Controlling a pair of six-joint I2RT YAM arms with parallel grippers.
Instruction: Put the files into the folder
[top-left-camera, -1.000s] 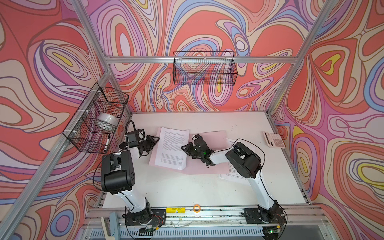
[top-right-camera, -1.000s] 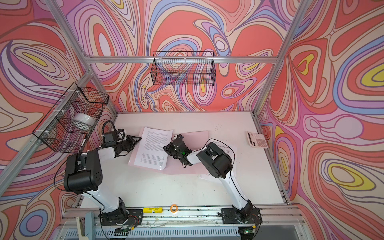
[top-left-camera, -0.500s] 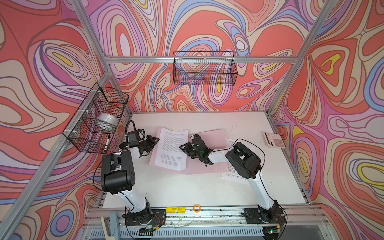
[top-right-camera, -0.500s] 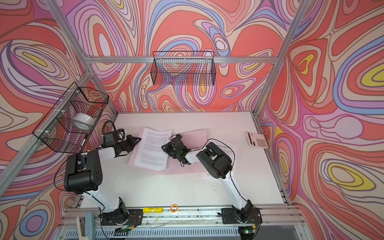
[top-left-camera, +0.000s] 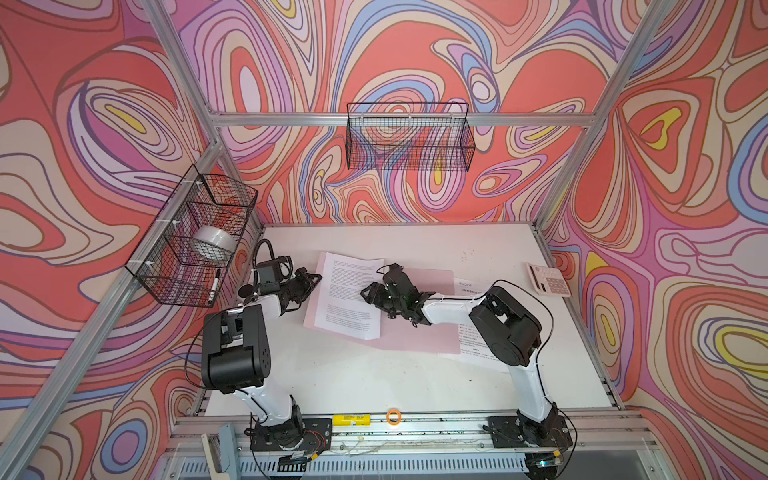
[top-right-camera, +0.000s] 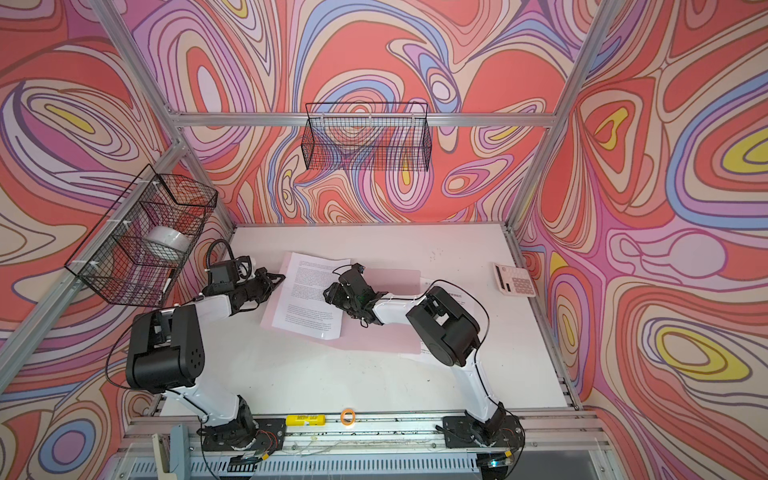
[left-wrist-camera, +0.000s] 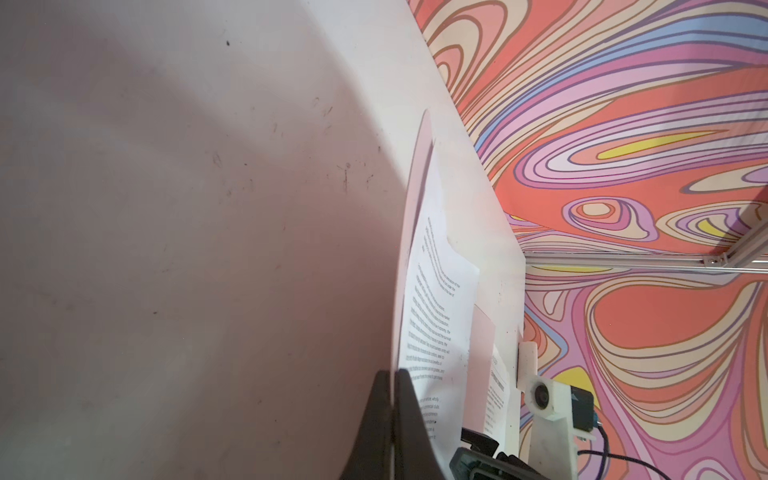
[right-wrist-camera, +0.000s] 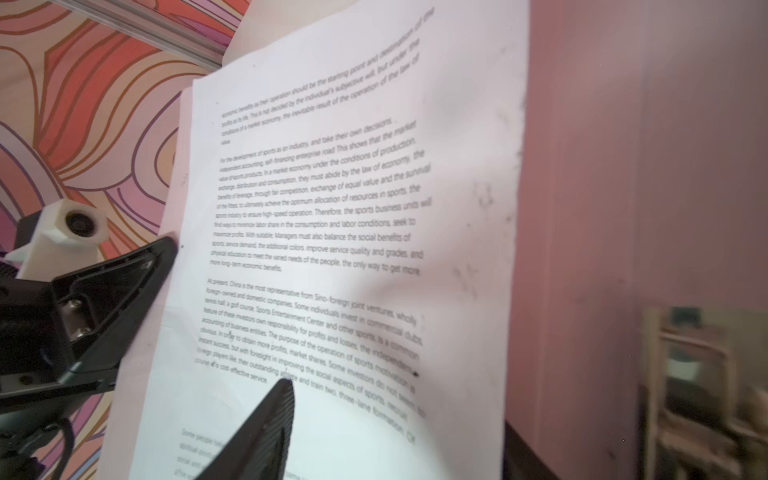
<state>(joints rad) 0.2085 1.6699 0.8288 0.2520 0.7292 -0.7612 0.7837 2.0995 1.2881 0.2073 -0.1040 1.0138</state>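
Folder (top-left-camera: 415, 332) lies open near the centre of the table (top-left-camera: 332, 374) in both top views, its 9 o'clock side held up by the left gripper, long side running 9 to 3 o'clock. We see 1 printed sheet (top-left-camera: 349, 299) on its 9 o'clock half, slightly skewed, with 1 corner past the folder's 12 o'clock edge. A second sheet (top-left-camera: 473, 345) lies at the folder's 3 o'clock edge, mostly hidden by the right arm; we cannot tell which one overlaps the other. The left gripper (top-left-camera: 313, 279) sits at the folder's 9 o'clock edge. The right gripper (top-left-camera: 368, 293) is over the printed sheet, tips pointing to 9 o'clock. The calculator (top-left-camera: 548, 279) is at 2 o'clock by the table edge, well apart from the papers.

We get the same layout from the paired eye: folder (top-right-camera: 382, 336), sheet (top-right-camera: 309, 299), left gripper (top-right-camera: 279, 277), right gripper (top-right-camera: 330, 296), calculator (top-right-camera: 513, 279).

Left wrist: the left gripper (left-wrist-camera: 392, 386) is clamped on the folder's (left-wrist-camera: 415, 199) thin pink edge. The sheet (left-wrist-camera: 440, 299) lies just beyond that edge.

Right wrist: the right gripper's jaws stand apart with nothing pinched. 1 ribbed finger (right-wrist-camera: 266, 419) hangs over the sheet's (right-wrist-camera: 332, 208) text. The left gripper's tip (right-wrist-camera: 166, 249) meets the pink margin beside the sheet. Bare folder (right-wrist-camera: 582, 166) shows past the sheet's other side.
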